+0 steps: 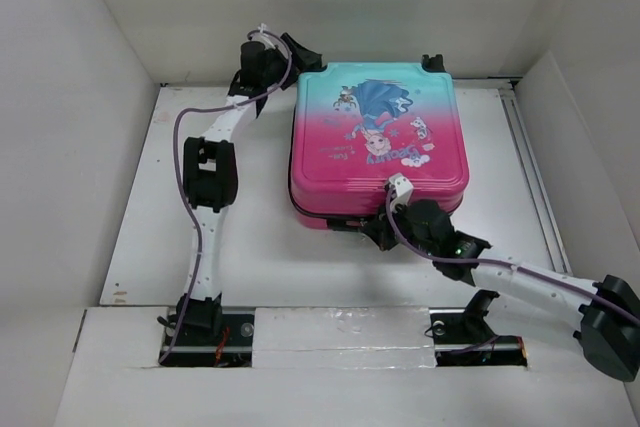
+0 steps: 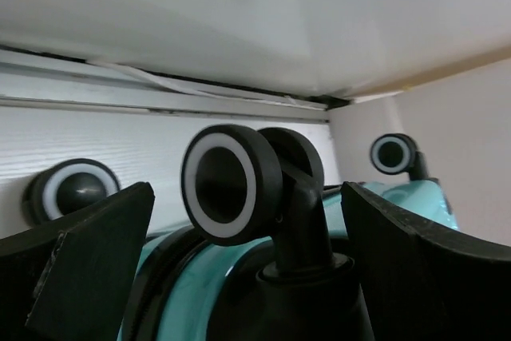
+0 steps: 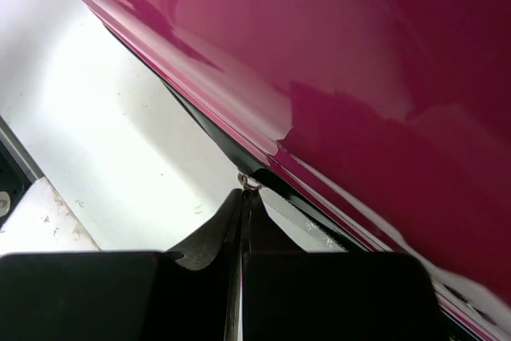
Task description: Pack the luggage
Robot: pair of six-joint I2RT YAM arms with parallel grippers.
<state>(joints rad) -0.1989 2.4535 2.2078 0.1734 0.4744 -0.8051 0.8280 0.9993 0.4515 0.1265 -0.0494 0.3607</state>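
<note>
The luggage [image 1: 378,137] lies flat and closed in the middle of the table, teal end far, pink end near. My left gripper [image 1: 300,55] is at its far left corner, open. In the left wrist view its fingers [image 2: 88,261] stand on either side of a black-and-white wheel [image 2: 227,185] without touching it, above the teal shell [image 2: 200,293]. My right gripper [image 1: 385,230] is at the near pink edge. In the right wrist view it [image 3: 243,205] is shut on the zipper pull [image 3: 249,184], whose small metal ring shows at the fingertips, under the pink shell [image 3: 359,77].
White walls enclose the table [image 1: 250,237] on the left, back and right. The back wall is close behind the wheels [image 2: 76,189]. Another wheel [image 2: 393,153] shows at the far right corner. The black zipper track [image 3: 207,129] runs along the case's lower edge.
</note>
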